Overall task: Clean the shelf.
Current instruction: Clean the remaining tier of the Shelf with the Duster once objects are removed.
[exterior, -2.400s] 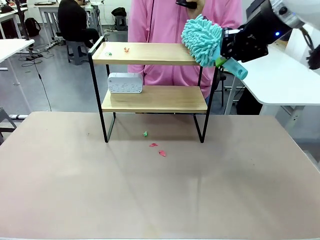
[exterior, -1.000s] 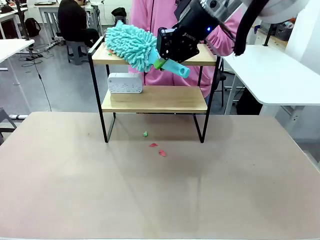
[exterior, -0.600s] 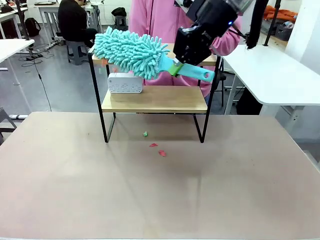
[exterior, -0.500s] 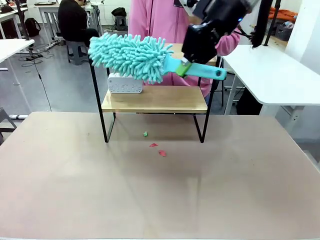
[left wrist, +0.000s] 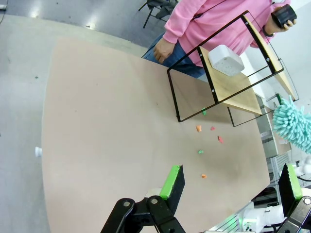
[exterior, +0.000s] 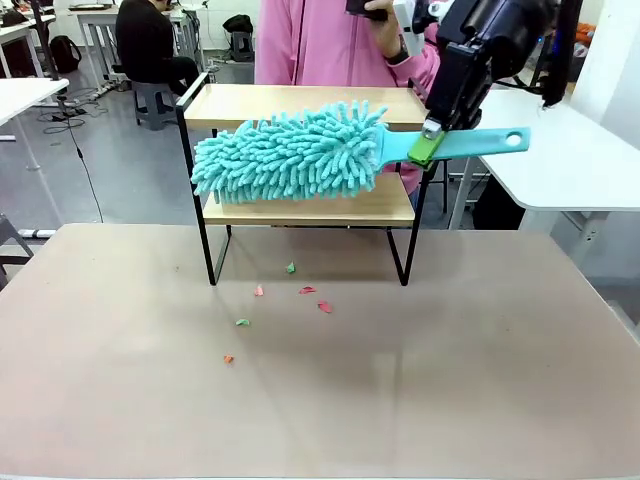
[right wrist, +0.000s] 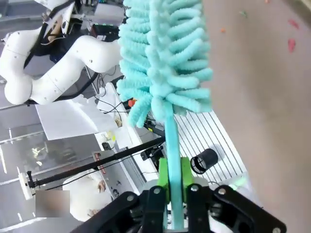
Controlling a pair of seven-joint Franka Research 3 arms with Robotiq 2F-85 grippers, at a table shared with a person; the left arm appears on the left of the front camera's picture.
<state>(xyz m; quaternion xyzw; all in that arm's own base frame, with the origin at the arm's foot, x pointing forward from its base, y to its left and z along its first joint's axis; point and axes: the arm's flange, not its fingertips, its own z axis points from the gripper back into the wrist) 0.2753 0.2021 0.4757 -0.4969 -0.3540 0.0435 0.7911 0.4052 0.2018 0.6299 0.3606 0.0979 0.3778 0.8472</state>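
The shelf [exterior: 300, 105] is set at the far edge of the bench [exterior: 320, 400], a person [exterior: 320, 40] behind it. A duster [exterior: 290, 155] is held across its front by the right hand [exterior: 427, 148]; scraps [exterior: 325, 307] are scattered before it.

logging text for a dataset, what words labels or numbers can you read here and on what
Nothing reads clearly.
white box on the shelf: dotted face, no legible print.
duster: no print shows.
red tag on a black bar, right wrist view: too blurred to read.
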